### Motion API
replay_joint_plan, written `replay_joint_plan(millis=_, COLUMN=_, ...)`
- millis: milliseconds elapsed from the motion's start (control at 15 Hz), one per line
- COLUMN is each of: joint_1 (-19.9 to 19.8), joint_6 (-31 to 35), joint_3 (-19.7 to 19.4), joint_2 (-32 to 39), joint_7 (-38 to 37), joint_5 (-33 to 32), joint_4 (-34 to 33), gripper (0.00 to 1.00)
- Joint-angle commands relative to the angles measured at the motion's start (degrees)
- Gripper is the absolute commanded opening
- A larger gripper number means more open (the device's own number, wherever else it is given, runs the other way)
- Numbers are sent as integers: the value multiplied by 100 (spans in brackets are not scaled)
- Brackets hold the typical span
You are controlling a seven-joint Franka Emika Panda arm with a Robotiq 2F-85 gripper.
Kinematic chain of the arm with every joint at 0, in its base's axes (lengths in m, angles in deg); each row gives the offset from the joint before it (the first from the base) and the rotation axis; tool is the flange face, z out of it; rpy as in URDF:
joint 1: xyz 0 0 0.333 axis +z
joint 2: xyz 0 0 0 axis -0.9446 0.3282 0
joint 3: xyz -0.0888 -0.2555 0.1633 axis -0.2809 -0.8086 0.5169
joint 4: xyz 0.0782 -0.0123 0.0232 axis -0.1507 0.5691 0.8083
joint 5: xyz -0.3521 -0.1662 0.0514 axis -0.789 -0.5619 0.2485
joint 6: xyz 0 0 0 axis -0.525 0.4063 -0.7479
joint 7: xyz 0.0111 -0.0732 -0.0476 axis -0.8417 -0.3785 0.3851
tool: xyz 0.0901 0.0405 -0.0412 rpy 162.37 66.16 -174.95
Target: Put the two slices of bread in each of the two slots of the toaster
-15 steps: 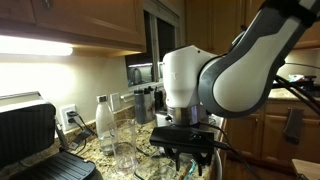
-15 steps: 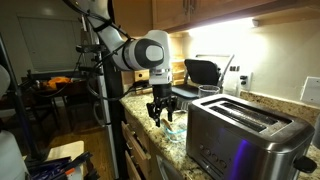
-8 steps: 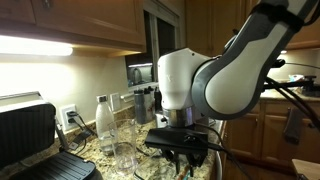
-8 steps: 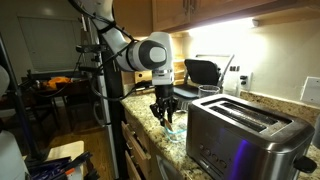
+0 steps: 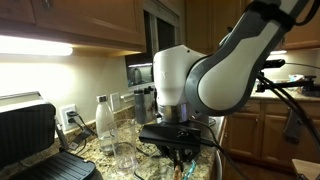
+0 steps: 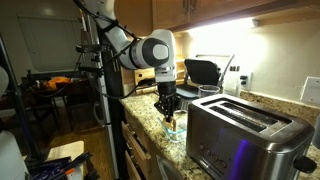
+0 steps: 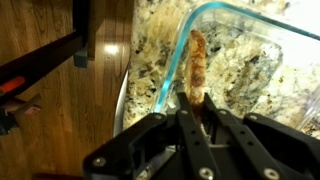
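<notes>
In the wrist view a tan-brown slice of bread (image 7: 196, 62) stands on edge inside a clear glass dish (image 7: 262, 38) on the speckled granite. My gripper (image 7: 196, 108) is shut on the slice's near end, with both fingers pressed against its sides. In an exterior view the gripper (image 6: 171, 112) points straight down at the counter, just beside the shiny steel toaster (image 6: 245, 140). The toaster's two dark slots (image 6: 251, 113) run along its top and nothing shows in them. In an exterior view the gripper (image 5: 183, 158) hangs low to the right of the bottle and glass.
A clear bottle (image 5: 103, 124) and a drinking glass (image 5: 124, 152) stand on the counter. A black grill press (image 5: 28, 138) sits beside them and also shows at the counter's back (image 6: 203, 72). The counter edge (image 6: 140, 125) drops off beside the dish.
The fingers have closed from wide apart onto the bread slice. The wrist has moved slightly sideways.
</notes>
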Motion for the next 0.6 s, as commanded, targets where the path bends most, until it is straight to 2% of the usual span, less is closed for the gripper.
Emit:
replay_joint_plan(millis=0, joint_1=189, joint_6=-231, joint_3=-145, joint_2=-131, joint_7=-222, joint_5=-224, joint_4=-90, gripper=8)
replay_joint_plan(millis=533, joint_1=271, joint_6=-867, joint_3=-51, joint_2=-709, joint_7=-504, joint_5=-554, joint_4=-151, gripper=8)
